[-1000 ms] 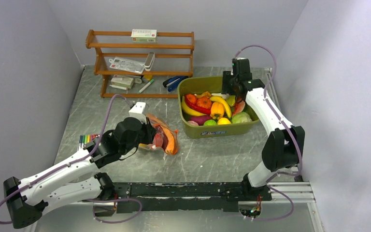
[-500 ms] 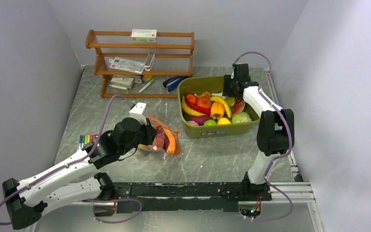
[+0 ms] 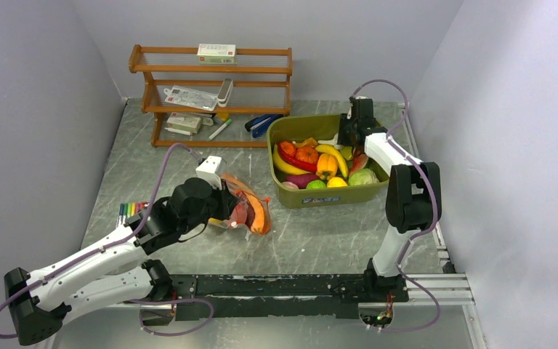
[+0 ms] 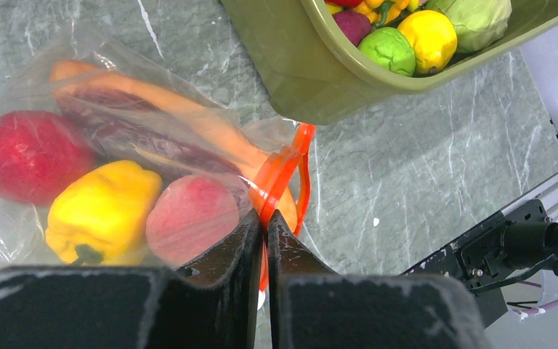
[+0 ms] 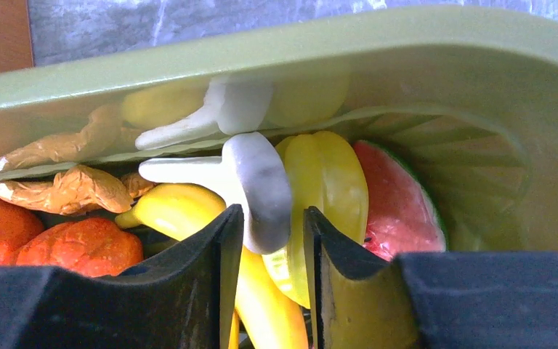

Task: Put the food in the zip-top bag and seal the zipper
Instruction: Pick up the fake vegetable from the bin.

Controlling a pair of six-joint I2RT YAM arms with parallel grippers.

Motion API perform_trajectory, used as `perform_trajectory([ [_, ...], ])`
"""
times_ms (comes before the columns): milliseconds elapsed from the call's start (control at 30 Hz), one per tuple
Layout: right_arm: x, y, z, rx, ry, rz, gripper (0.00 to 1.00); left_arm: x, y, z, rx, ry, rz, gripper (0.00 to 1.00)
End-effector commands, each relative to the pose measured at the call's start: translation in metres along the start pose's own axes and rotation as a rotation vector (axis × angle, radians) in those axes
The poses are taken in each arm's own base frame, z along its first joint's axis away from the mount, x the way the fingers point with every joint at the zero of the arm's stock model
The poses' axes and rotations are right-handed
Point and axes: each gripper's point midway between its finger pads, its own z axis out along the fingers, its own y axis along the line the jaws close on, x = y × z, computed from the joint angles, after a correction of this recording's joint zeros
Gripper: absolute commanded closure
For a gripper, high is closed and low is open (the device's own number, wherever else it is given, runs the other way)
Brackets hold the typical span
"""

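**Top external view.** The zip-top bag point(image 3: 251, 207) lies on the surface point(image 3: 320, 240) just left of the olive tub point(image 3: 334, 195) and is already part filled. The left jaws meet the bag at its near-left edge. The right arm reaches into the far right corner of the tub, above the loose food point(image 3: 320, 163).

**Left wrist view.** The left jaws are fully closed on the zipper point(image 4: 285, 163), pinching the strip near one end. Beyond the pinch the two halves of the strip stand apart, so the mouth is judged open and facing the tub. A red apple point(image 4: 25, 156), a yellow pepper point(image 4: 102, 211), a pink peach point(image 4: 192, 218) and a carrot point(image 4: 160, 102) are inside the bag.

**Right wrist view.** The right jaws stand part open, one on either side of a white mushroom-shaped toy point(image 5: 258, 185). The toy rests on a yellow starfruit point(image 5: 330, 182), beside a watermelon slice point(image 5: 399, 203). Whether the jaws bear on the toy cannot be told.

**Step in hand: picking the next piece.**
1. Close squarely across the widest part of the cap; smooth, hard plastic is likely to pivot if it is caught off centre.
2. Lift straight up until the toy clears the tub wall point(image 5: 407, 43), then traverse.
3. Hold the zipper steady with the left jaws so that the mouth presents a stable opening.
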Motion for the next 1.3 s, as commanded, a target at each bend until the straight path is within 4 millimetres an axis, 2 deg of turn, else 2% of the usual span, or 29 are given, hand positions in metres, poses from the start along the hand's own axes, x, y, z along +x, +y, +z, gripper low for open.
perform_trajectory([
  [0, -0.011, -0.001, 0.003, -0.003, -0.041, -0.002, 0.68, -0.014, -0.006, -0.004, 0.028, -0.043, -0.012, 0.93],
  [100, -0.014, 0.001, -0.004, -0.014, -0.055, 0.001, 0.83, -0.015, -0.003, -0.006, 0.006, -0.042, -0.006, 0.93],
  [300, -0.016, 0.009, -0.028, -0.052, -0.078, 0.015, 0.99, -0.016, 0.003, -0.009, -0.022, -0.051, -0.029, 0.93],
  [567, -0.034, 0.027, -0.079, -0.133, -0.140, 0.031, 1.00, -0.017, 0.009, -0.009, -0.055, -0.066, -0.064, 0.93],
  [767, -0.035, 0.042, -0.115, -0.191, -0.147, 0.021, 1.00, -0.020, 0.012, -0.010, -0.080, -0.070, -0.068, 0.93],
  [867, -0.040, 0.057, -0.143, -0.232, -0.173, 0.013, 1.00, -0.020, 0.010, -0.008, -0.071, -0.069, -0.070, 0.93],
  [1033, -0.045, 0.093, -0.203, -0.351, -0.234, -0.005, 1.00, -0.024, 0.006, -0.005, -0.066, -0.069, -0.053, 0.93],
  [1133, -0.037, 0.118, -0.239, -0.442, -0.271, -0.033, 1.00, -0.024, 0.006, -0.003, -0.071, -0.068, -0.054, 0.93],
  [1267, -0.016, 0.149, -0.283, -0.616, -0.297, -0.052, 1.00, -0.029, 0.005, -0.004, -0.086, -0.071, -0.090, 0.93],
])
